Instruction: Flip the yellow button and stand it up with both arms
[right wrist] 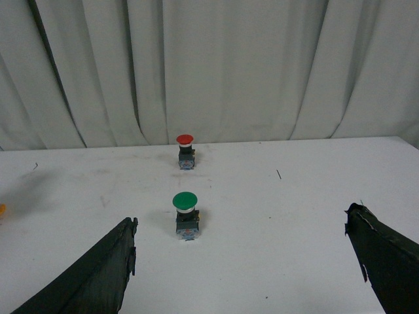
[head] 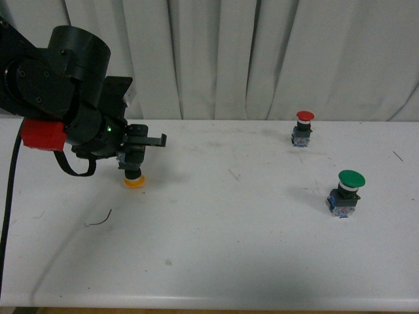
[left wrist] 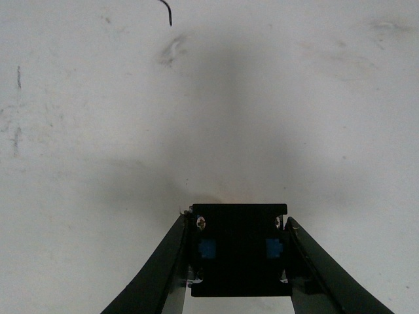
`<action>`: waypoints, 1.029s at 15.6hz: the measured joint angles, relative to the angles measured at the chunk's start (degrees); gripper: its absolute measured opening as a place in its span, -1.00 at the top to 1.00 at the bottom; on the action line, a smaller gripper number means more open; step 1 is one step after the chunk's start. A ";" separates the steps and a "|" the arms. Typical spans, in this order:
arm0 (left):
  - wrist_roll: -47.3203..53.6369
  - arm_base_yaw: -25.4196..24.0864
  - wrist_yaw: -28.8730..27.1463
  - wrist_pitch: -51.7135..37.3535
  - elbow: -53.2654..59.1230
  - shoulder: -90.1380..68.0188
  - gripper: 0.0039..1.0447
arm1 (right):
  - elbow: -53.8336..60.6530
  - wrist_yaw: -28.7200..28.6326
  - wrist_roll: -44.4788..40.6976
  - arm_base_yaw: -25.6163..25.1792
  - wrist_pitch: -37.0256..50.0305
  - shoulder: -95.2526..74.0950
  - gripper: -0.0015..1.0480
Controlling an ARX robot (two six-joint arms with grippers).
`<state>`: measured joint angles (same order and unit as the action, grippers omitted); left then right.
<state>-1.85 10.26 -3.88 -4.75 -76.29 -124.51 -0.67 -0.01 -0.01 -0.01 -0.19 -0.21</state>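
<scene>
The yellow button [head: 134, 178] is at the left of the white table, upside down with its yellow-orange cap at the table surface. My left gripper [head: 131, 157] is shut on its contact block from above. In the left wrist view the block's dark underside [left wrist: 239, 252] with two blue spots sits clamped between the two fingers [left wrist: 163, 268]. My right gripper [right wrist: 242, 261] is open and empty, well apart from the yellow button, which shows only as an orange sliver [right wrist: 2, 210] at the edge of the right wrist view. The right arm is out of the front view.
A red-capped button [head: 303, 127] stands upright at the back right and a green-capped button [head: 346, 193] stands upright nearer the front right; both also show in the right wrist view, the red one [right wrist: 185, 150] and the green one [right wrist: 185, 214]. A thin dark wire scrap [head: 99, 219] lies on the table [head: 216, 248]. White curtains hang behind.
</scene>
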 joint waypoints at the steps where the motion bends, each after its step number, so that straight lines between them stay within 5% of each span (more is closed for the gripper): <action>1: 0.35 0.52 0.02 -1.25 2.29 2.86 0.31 | 0.00 0.00 0.00 0.00 0.00 0.00 -0.87; 10: -14.86 11.89 14.45 -19.41 26.27 33.66 0.32 | 0.00 0.00 0.00 0.00 0.00 0.00 -0.87; 16: -42.29 8.57 29.88 -48.78 31.93 32.00 0.32 | 0.00 0.00 0.00 0.00 0.00 0.00 -0.87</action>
<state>-44.14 18.83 26.00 -53.54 -44.36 -92.51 -0.67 -0.01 -0.01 -0.01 -0.19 -0.21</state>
